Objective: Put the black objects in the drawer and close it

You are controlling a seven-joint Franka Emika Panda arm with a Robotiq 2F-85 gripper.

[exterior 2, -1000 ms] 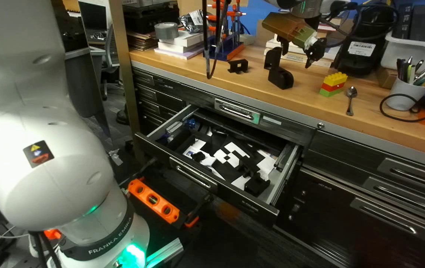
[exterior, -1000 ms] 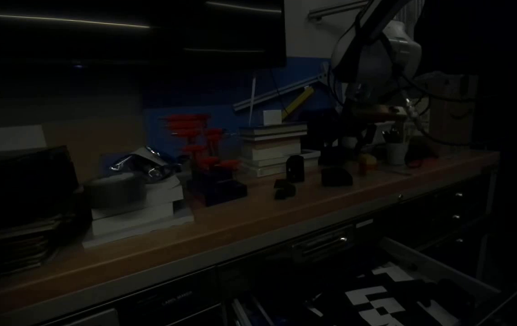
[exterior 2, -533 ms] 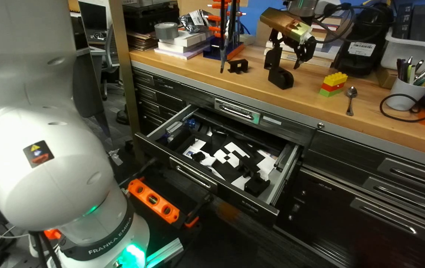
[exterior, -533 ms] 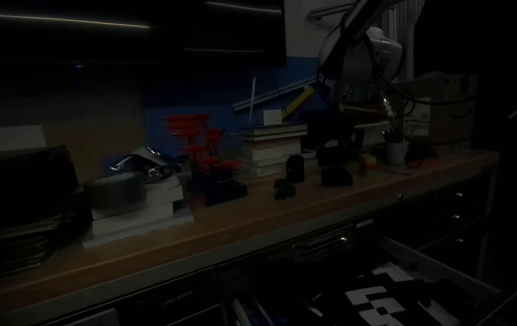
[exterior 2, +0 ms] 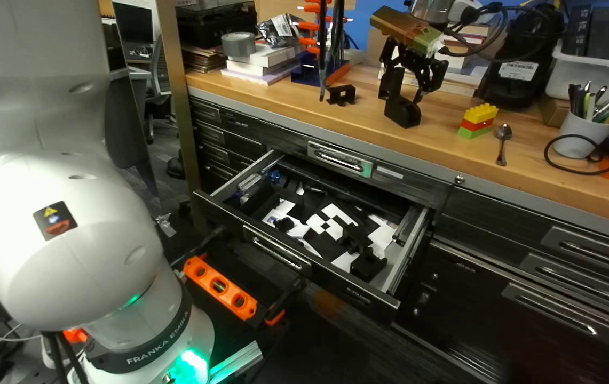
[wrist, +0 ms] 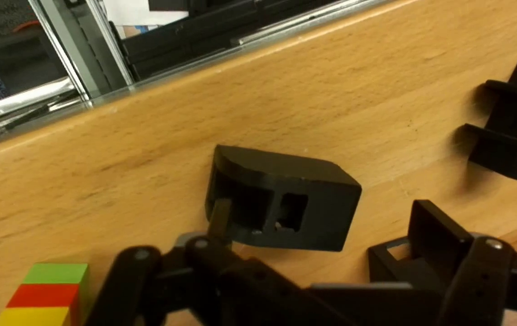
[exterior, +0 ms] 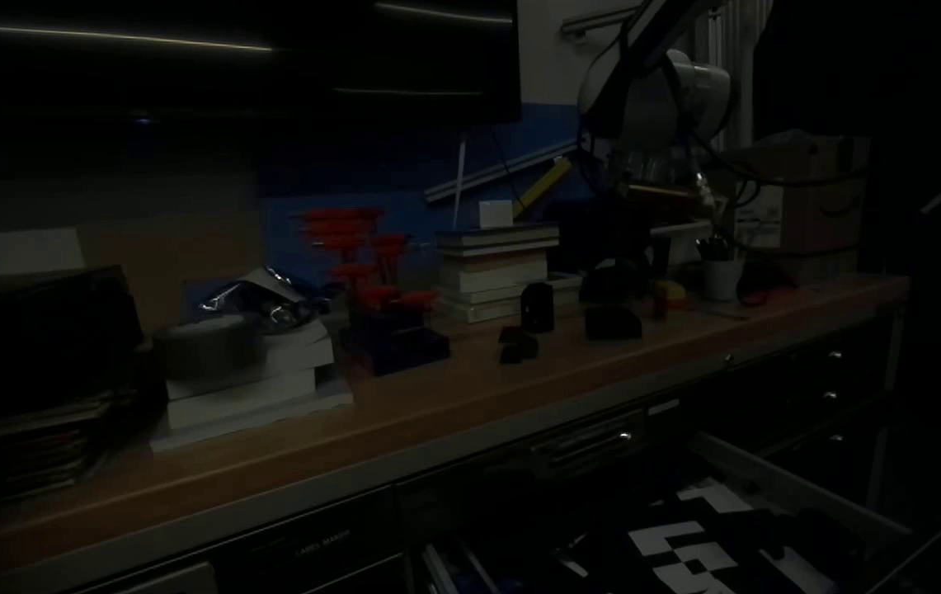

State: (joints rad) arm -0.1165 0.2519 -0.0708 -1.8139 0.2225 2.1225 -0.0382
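Observation:
Three black objects sit on the wooden bench top. A chunky low block with a rounded end [exterior 2: 403,112] also shows in the wrist view [wrist: 321,217]. An upright piece [exterior 2: 390,82] stands beside it, partly covered by a finger in the wrist view [wrist: 439,235]. A low bracket [exterior 2: 342,94] lies apart from them, also in the wrist view [wrist: 503,145]. My gripper [wrist: 349,226] is open and empty, above the block and upright piece; contact cannot be told. It also shows in an exterior view [exterior 2: 404,82]. The grey metal drawer [exterior 2: 331,276] stands open, with black pieces [exterior 2: 368,264] inside.
A toy-brick stack [exterior 2: 477,121], a spoon [exterior 2: 503,144] and a pen cup [exterior 2: 587,130] stand along the bench. Behind the gripper are books [exterior: 495,272] and a large black device [exterior 2: 520,64]. A red-handled tool rack [exterior: 392,338] stands farther along the bench.
My gripper has moved sideways towards the upright piece and come lower, and its fingers now point more straight down. It stays open. The black objects and drawer have not moved.

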